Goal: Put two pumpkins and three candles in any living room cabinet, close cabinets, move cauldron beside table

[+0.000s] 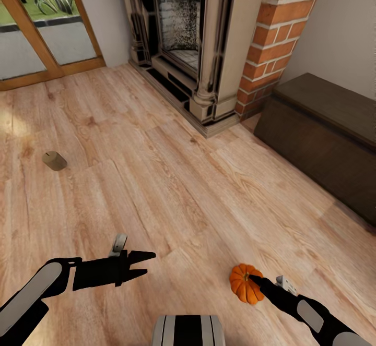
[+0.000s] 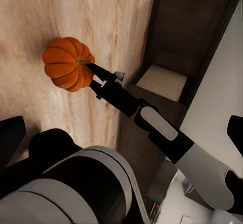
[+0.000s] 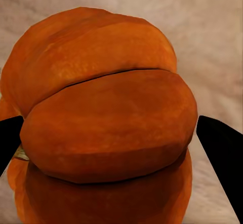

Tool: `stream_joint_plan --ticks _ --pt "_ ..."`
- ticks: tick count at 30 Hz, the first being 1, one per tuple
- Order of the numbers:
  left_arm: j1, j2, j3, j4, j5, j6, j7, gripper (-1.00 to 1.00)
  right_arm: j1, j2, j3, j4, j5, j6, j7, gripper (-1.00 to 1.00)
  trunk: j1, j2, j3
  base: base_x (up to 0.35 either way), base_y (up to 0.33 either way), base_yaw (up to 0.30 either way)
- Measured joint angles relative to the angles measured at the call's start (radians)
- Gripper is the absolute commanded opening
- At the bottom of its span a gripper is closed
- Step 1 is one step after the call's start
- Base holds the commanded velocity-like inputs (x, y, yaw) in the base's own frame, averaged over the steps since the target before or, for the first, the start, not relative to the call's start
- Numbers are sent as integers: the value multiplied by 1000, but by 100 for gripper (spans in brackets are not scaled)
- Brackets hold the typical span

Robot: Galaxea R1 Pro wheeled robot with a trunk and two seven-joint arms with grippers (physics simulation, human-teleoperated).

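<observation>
Head: right claw [image 1: 254,279] is gripping a pumpkin [image 1: 245,283] above the floor [image 1: 172,179]; left claw [image 1: 143,263] is hanging released; candle [image 1: 54,160] is lying far left; cabinet [image 1: 324,142] is standing right | Left wrist: pumpkin [image 2: 67,63] is being pinched at its stem | Right wrist: fingers [image 3: 223,153] are flanking the pumpkin [image 3: 106,127] | Step: carrying the pumpkin; next, likely opening the cabinet.

one pumpkin [image 1: 245,283], one candle [image 1: 54,160]

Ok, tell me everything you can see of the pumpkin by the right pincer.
The pumpkin is small, bright orange and deeply ribbed, with a short greenish-tan stem seen in the left wrist view. It looks smooth and matte. It sits between the fingertips of the right pincer, whose dark fingers flank it on both sides in the right wrist view. Wooden floor lies beneath; whether it rests there or is lifted is unclear.
</observation>
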Motion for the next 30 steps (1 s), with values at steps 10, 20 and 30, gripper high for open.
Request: stream_joint_plan --ticks 10,20,30 --pt "0 0 -1 1 0 0 2 100 0 -1 -2 -16 -4 4 1 -100 -4 2 39 0 0 0" --pt "0 0 -1 2 -1 0 3 100 0 -1 -2 -17 -1 8 35 -100 -9 5 77 0 0 0" --pt "0 0 -1 2 -1 0 3 100 0 0 -3 -17 -8 9 132 -100 -13 7 116 0 0 0"
